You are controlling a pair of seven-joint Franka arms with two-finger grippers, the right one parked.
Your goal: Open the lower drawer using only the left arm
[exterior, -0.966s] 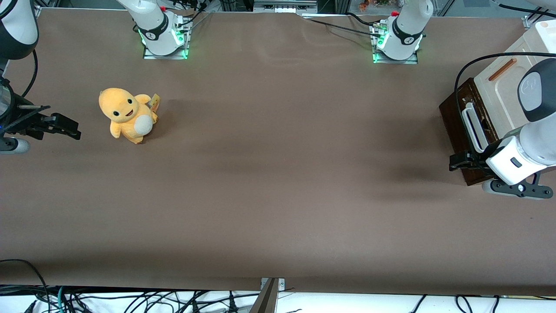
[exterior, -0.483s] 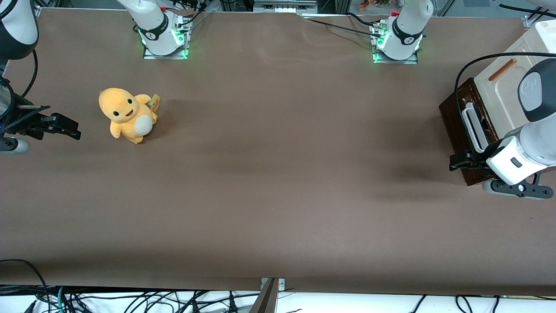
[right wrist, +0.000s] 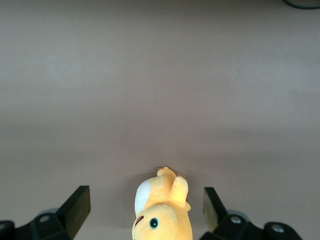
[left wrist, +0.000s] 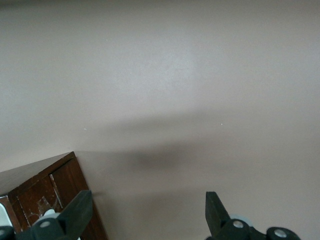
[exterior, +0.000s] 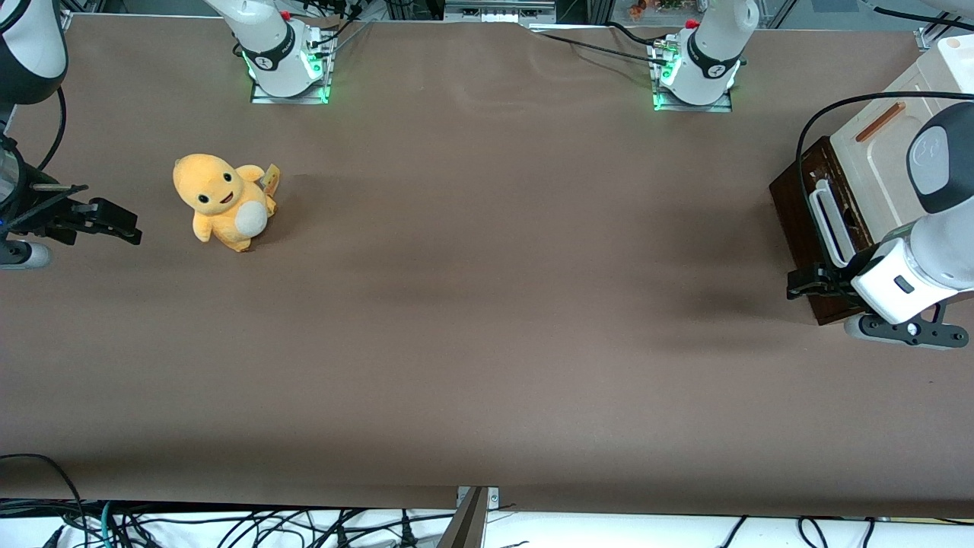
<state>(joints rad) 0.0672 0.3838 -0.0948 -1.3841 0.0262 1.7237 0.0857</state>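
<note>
The lower drawer [exterior: 814, 228] is seen at the working arm's end of the table [exterior: 487, 304], its dark brown front carrying a white loop handle [exterior: 823, 221], below a cream panel [exterior: 883, 152]. The left arm [exterior: 924, 243] is positioned above the drawer's nearer corner. The tool [exterior: 799, 283] is held spread apart, clasping nothing, just off that corner [left wrist: 45, 185]. A yellow plush toy [exterior: 221, 202] is placed toward the parked arm's end.
</note>
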